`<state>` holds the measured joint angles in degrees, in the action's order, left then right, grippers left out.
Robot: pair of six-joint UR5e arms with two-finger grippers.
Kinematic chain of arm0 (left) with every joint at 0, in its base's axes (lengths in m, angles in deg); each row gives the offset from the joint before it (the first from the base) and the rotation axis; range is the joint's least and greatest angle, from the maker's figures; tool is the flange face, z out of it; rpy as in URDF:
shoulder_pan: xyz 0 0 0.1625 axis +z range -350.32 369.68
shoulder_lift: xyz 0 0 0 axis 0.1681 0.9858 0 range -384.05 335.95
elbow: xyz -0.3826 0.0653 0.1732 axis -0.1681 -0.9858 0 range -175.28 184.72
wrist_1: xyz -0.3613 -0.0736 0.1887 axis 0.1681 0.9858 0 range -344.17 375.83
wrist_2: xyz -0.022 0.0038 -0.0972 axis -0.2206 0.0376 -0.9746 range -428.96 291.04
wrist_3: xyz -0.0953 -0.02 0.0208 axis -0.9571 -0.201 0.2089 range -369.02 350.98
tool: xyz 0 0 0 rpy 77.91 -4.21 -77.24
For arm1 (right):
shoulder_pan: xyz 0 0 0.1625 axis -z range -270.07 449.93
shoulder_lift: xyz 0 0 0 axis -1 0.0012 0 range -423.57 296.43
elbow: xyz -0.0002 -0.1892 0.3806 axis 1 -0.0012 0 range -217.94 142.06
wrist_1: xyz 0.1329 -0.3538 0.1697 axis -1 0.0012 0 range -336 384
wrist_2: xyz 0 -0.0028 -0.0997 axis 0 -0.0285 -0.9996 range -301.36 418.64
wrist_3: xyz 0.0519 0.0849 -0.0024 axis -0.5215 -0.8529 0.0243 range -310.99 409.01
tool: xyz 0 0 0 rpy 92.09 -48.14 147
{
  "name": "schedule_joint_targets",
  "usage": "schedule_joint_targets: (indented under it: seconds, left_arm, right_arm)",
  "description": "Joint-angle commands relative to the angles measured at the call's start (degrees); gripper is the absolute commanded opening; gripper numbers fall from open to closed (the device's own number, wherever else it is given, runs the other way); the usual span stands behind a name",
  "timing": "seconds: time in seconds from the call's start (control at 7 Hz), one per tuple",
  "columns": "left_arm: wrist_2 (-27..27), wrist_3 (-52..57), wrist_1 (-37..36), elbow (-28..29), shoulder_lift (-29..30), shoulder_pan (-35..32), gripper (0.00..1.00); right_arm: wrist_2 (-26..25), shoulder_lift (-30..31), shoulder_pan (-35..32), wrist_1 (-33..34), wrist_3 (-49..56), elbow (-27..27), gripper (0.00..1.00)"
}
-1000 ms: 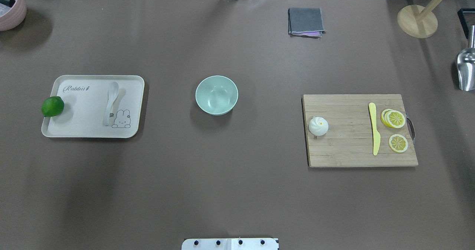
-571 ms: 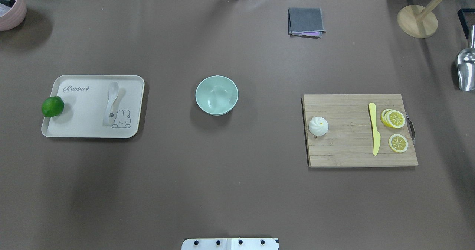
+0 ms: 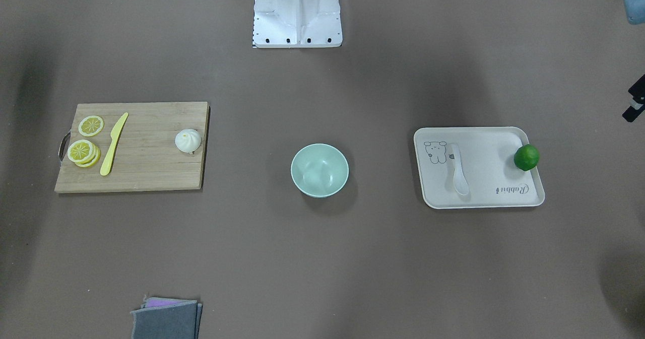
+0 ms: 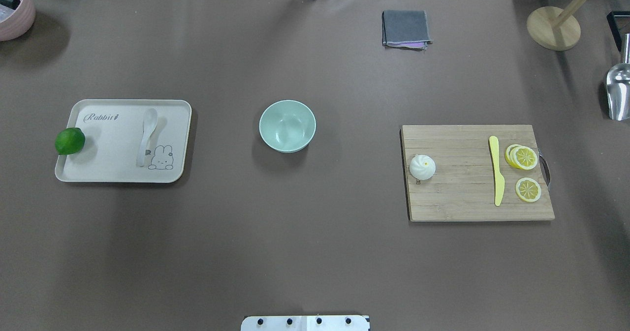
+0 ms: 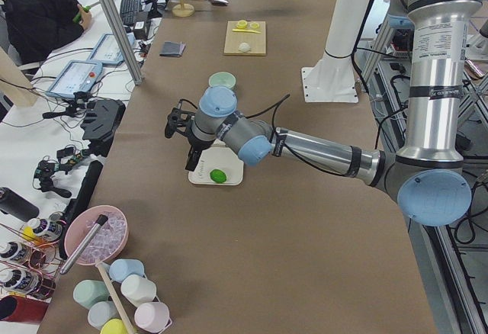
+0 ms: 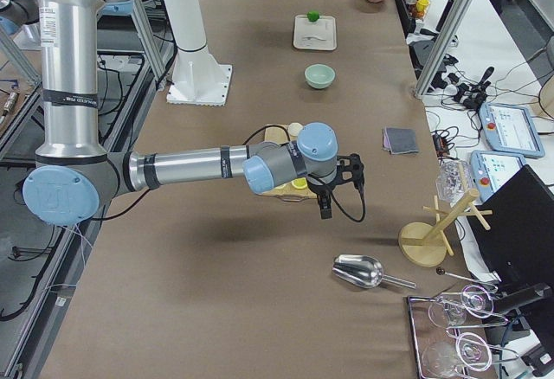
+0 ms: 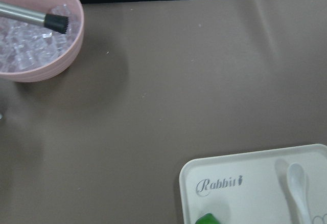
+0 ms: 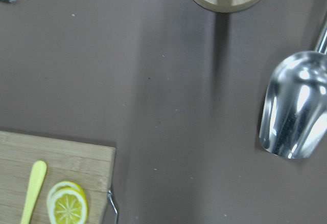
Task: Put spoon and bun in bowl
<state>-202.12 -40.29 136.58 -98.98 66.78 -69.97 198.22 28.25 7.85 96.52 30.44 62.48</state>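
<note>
The white spoon [image 4: 146, 136] lies on the cream tray [image 4: 113, 166] at the table's left; it also shows in the left wrist view [image 7: 299, 188]. The white pleated bun [image 4: 422, 166] sits on the left end of the wooden cutting board [image 4: 462, 200] at the right. The mint-green bowl [image 4: 287, 125] stands empty in the middle. Neither gripper is in the overhead view. In the side views the left gripper [image 5: 174, 124] hangs above the table by the tray's left end, and the right gripper [image 6: 353, 171] hangs by the board's handle. I cannot tell whether either is open or shut.
A green lime [image 4: 70, 140] sits on the tray's left edge. A yellow knife [image 4: 497, 168] and lemon slices [image 4: 524, 158] lie on the board. A folded grey cloth [image 4: 405, 28], wooden stand [image 4: 553, 28], metal scoop [image 4: 618, 92] and pink ice bowl [image 4: 15, 11] line the far side.
</note>
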Motion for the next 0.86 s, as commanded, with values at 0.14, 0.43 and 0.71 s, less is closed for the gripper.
schedule_joint_targets:
  seconds: [0.14, 0.43, 0.71]
  left_arm:
    - [3.2, -5.6, 0.0, 1.0, 5.0, 11.2, 0.98]
    - [23.2, -24.2, 0.3, -1.4, 5.1, 23.8, 0.98]
    - [27.5, -26.6, 0.1, -0.5, 6.9, 28.9, 0.98]
  right_arm:
    - [0.7, -2.2, 7.3, -7.3, -8.8, 1.1, 1.0]
    - [-3.1, -1.5, 11.7, -15.6, -14.8, 0.1, 1.0]
    - [-3.7, -1.6, 14.0, -16.5, -18.1, 0.2, 1.0]
